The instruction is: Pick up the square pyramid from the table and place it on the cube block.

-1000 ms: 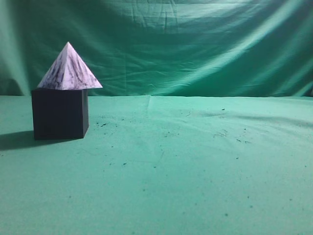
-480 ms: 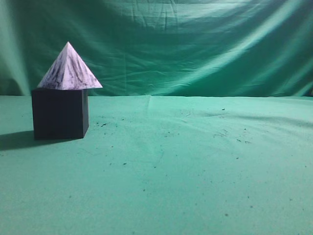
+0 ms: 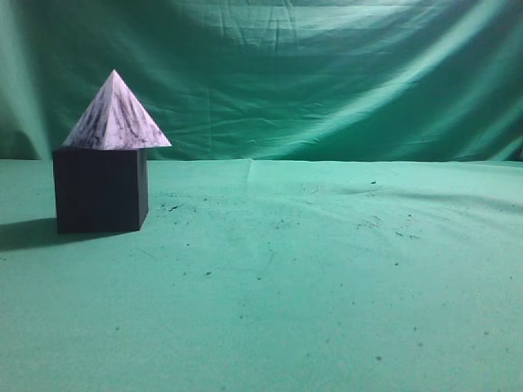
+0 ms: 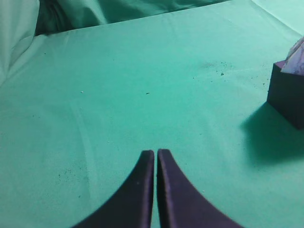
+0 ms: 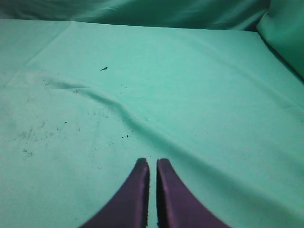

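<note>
The square pyramid [image 3: 116,116], white with dark marbled streaks, sits upright on top of the cube block [image 3: 100,189] at the left of the green table [image 3: 327,278] in the exterior view. The left wrist view shows the cube block [image 4: 289,97] at its right edge with a corner of the square pyramid [image 4: 298,59] on it. My left gripper [image 4: 156,153] is shut and empty, above bare cloth and well apart from the cube. My right gripper [image 5: 152,162] is shut and empty over bare cloth. Neither gripper shows in the exterior view.
A green cloth backdrop [image 3: 327,73] hangs behind the table. The cloth has a wrinkle [image 5: 118,111] and small dark crumbs [image 3: 376,224] scattered over it. The cube casts a shadow to its left [image 3: 24,233].
</note>
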Available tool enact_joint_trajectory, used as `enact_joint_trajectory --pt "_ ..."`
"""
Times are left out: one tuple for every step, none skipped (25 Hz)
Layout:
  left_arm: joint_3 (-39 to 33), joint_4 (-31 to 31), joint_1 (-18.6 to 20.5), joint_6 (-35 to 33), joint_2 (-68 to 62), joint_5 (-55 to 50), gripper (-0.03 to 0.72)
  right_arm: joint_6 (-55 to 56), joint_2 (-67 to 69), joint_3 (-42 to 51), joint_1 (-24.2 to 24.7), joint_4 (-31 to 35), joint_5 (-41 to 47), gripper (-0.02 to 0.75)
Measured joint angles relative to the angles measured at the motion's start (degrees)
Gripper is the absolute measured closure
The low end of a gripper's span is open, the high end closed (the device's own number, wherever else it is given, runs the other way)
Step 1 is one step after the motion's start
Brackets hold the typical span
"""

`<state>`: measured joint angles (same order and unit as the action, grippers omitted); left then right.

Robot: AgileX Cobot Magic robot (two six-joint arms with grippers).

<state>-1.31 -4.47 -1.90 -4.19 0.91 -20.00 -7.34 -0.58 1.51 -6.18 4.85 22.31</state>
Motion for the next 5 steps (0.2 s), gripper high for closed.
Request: enact_joint_trajectory --pt "0.0 0.0 0.0 0.0 0.0 0.0 0.688 0.0 0.0 0.0 0.0 0.0 0.0 0.738" --pt "0.0 0.0 0.0 0.0 0.0 0.0 0.688 0.0 0.0 0.0 0.0 0.0 0.0 0.738" --pt "0.0 0.0 0.0 0.0 0.0 0.0 0.688 0.0 0.0 0.0 0.0 0.0 0.0 0.738" --pt "0.0 0.0 0.0 0.0 0.0 0.0 0.688 0.0 0.0 0.0 0.0 0.0 0.0 0.738" --pt "0.0 0.0 0.0 0.0 0.0 0.0 0.688 0.0 0.0 0.0 0.0 0.0 0.0 0.738"
